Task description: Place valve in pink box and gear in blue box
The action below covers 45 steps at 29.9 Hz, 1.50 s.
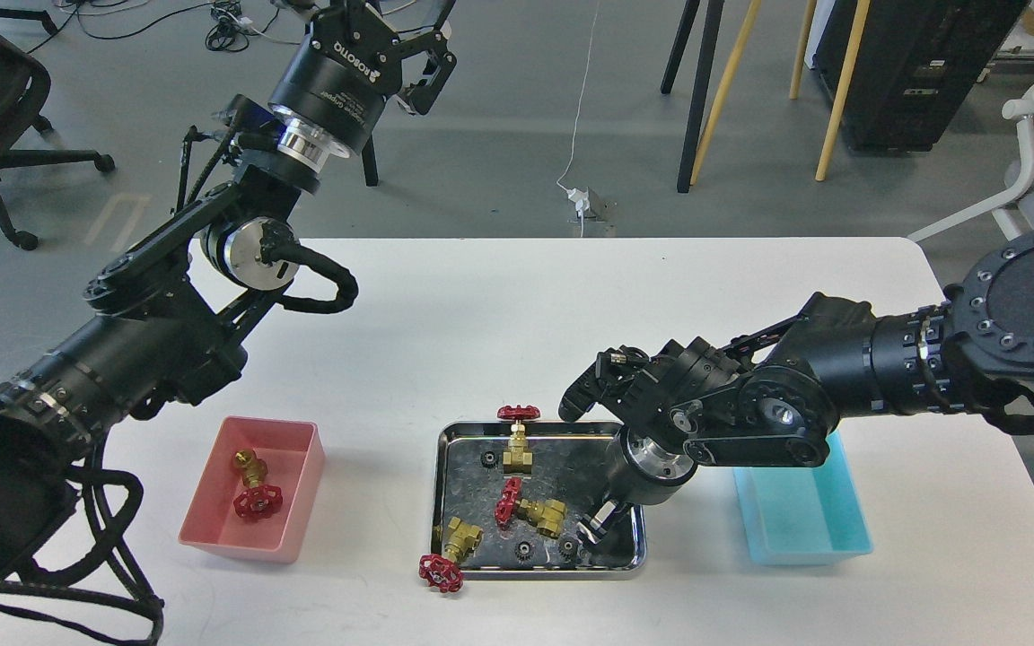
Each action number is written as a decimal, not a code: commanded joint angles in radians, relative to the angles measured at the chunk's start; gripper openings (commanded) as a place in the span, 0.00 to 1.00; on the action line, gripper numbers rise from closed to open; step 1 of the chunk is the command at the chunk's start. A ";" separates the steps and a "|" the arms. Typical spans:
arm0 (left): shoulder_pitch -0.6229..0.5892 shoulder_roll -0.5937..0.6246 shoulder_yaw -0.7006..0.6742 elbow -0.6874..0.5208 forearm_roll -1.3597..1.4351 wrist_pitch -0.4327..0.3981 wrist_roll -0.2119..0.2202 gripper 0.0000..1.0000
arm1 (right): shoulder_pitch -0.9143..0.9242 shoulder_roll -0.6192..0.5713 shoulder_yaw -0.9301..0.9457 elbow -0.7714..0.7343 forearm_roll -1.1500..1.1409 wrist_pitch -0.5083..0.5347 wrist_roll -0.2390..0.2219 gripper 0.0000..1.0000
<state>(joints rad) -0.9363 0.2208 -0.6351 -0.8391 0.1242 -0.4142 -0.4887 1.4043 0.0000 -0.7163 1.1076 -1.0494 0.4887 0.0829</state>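
Head view: the right gripper (595,528) hangs low in the tray (448,467), jaws slightly apart, whether holding anything I cannot tell. A gear (523,550) lies close (1 valve (254,484) is already in the pink box (288,529)). Descend squarely, close gently, then carry to the blue box (849,529). The left gripper (432,63) is raised, jaws open and empty.

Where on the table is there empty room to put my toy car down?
Bare table lies behind the steel tray, up to the far edge, and between the pink box and that tray. The tray is crowded with valves, gears and the right gripper. The blue box sits tight under the right arm.
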 commanded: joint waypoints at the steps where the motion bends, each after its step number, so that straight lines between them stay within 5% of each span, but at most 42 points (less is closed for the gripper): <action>1: 0.004 0.000 0.000 0.000 0.000 0.000 0.000 0.89 | -0.001 0.000 -0.002 -0.002 -0.001 0.000 0.000 0.47; 17: 0.005 0.000 0.000 0.000 0.000 0.000 0.000 0.89 | -0.015 0.000 -0.003 -0.008 -0.001 0.000 0.000 0.42; 31: 0.013 -0.001 0.000 0.002 0.000 0.000 0.000 0.89 | -0.015 0.000 -0.003 -0.006 -0.003 0.000 0.002 0.14; 45: 0.013 -0.001 0.000 0.000 0.000 0.000 0.000 0.89 | -0.010 0.000 -0.005 -0.011 -0.001 0.000 0.002 0.08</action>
<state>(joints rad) -0.9235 0.2193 -0.6351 -0.8389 0.1243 -0.4142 -0.4886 1.3939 -0.0001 -0.7197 1.0976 -1.0518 0.4888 0.0845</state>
